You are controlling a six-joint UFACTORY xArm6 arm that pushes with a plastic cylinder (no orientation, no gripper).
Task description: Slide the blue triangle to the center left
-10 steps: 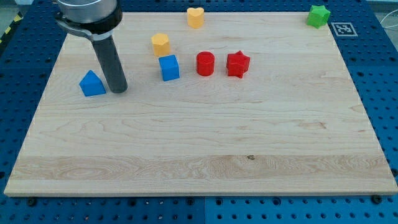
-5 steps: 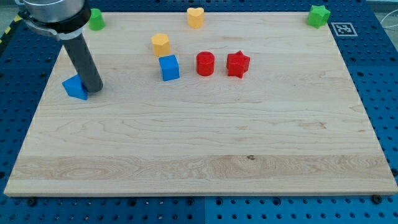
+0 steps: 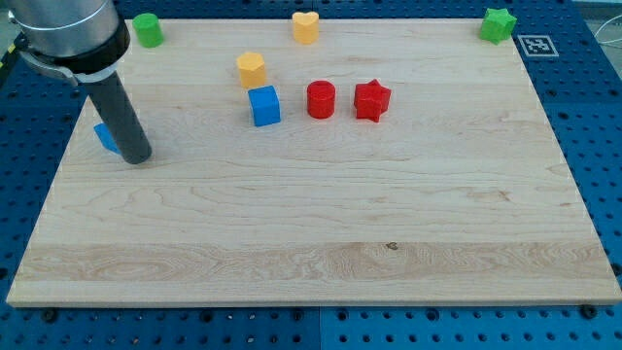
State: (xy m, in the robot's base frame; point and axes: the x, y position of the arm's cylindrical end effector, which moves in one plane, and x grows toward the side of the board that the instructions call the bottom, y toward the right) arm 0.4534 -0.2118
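Wooden, pale and with long grain, the table (image 3: 321, 243) lies on a blue pegboard (image 3: 603, 146); its near half carries no block, and the view's right side past the red blocks is open too; no claw shows on this arm, only the dark rod, so the claw's state cannot be told. My tip (image 3: 137, 158) stands on the wood near the view's left edge, about half way up the table; the blue triangle (image 3: 104, 136) is just behind the rod on its left side, mostly hidden, close to the left edge with little wood left beyond it. Farther back is a row: one blue cube (image 3: 263, 105), one red cylinder (image 3: 321, 99), one red star (image 3: 371, 99), near each other but apart; one yellow block (image 3: 251, 68) sits just behind the cube. At the far edge are a yellow heart (image 3: 305, 26), a green block (image 3: 148, 29) at the left corner, and a green star (image 3: 498, 24) at the right corner beside a black and white marker (image 3: 537, 45); so two blue, two red, two yellow, two green.
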